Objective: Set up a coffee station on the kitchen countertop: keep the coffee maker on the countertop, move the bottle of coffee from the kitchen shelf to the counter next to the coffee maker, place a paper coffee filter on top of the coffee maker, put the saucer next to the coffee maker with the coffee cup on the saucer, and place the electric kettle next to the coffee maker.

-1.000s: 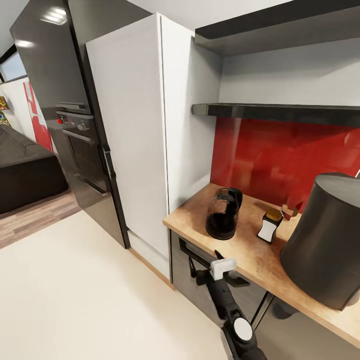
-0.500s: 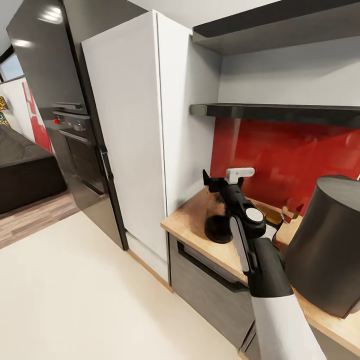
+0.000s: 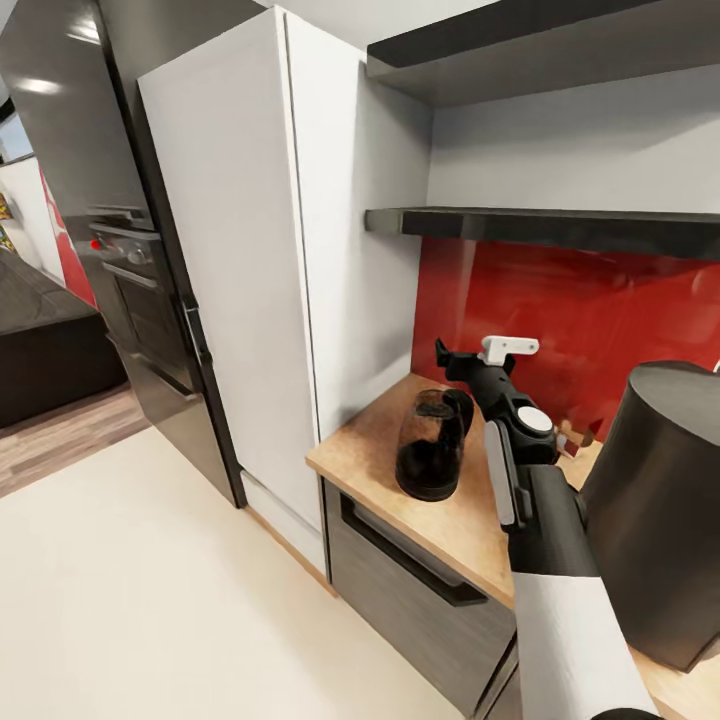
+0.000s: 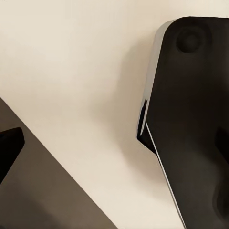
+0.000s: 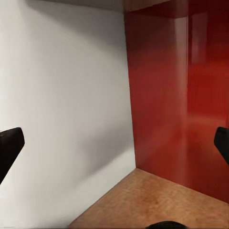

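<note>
The electric kettle [image 3: 430, 447], a rounded black glassy jug, stands on the kitchen countertop [image 3: 372, 440] near its left end. My right gripper [image 3: 463, 361] hangs open and empty just above and behind the kettle, pointing at the corner where the white cabinet wall meets the red backsplash. In the right wrist view the right gripper [image 5: 114, 143] has its fingertips [image 5: 9, 145] spread wide, with the kettle's top [image 5: 164, 224] just below. The kitchen shelf [image 3: 560, 226] is a black board above the backsplash. My right arm hides the bottle of coffee. The left gripper's fingertip [image 4: 8, 145] hangs over the floor.
A tall dark grey cylinder [image 3: 660, 500] stands on the countertop at the right, close to my right arm. A white tall cabinet [image 3: 250, 250] borders the counter's left end, with a black oven unit [image 3: 130, 270] beyond. A second black shelf [image 3: 520, 50] runs higher up.
My right arm rose from below the counter's front edge to above the countertop and now reaches past the kettle toward the backsplash. The camera has also shifted a little.
</note>
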You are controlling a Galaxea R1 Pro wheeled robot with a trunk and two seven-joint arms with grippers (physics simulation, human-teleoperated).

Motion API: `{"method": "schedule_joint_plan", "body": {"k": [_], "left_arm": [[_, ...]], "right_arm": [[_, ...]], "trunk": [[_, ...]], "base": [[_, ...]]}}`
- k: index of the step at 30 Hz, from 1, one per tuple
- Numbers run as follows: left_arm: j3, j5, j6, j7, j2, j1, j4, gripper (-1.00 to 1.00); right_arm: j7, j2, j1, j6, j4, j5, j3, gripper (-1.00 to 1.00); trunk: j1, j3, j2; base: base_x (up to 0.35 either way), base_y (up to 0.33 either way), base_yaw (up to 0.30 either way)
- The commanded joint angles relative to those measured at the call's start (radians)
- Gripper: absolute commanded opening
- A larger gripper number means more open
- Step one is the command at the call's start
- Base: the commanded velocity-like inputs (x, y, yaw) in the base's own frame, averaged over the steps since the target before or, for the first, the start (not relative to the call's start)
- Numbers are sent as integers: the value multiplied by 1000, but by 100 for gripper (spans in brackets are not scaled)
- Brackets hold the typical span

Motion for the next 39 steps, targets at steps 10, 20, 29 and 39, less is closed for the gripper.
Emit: {"method": "schedule_joint_plan", "body": {"k": [10,20,29,39], "left_arm": [[8,1,-2,-1,0,0,0,100],[7,4,-1,-3,1,-5,-3,100],[7,4,-1,-3,1,-6,-3,100],[7,4,-1,-3,2,-6,-3,100]], "right_arm": [[4,-68,0,8,81,9,0,100],[-12,-67,12,19,78,22,-22,100],[-3,-118,14,16,126,21,-22,100],[260,-288,14,8,272,16,-25,100]], "trunk": [[1,-2,-2],[1,-2,-2],[1,-2,-2],[1,-2,-2]], "base": [[120,-67,0],[139,-62,0],[67,-43,0],[1,0,0]]}}
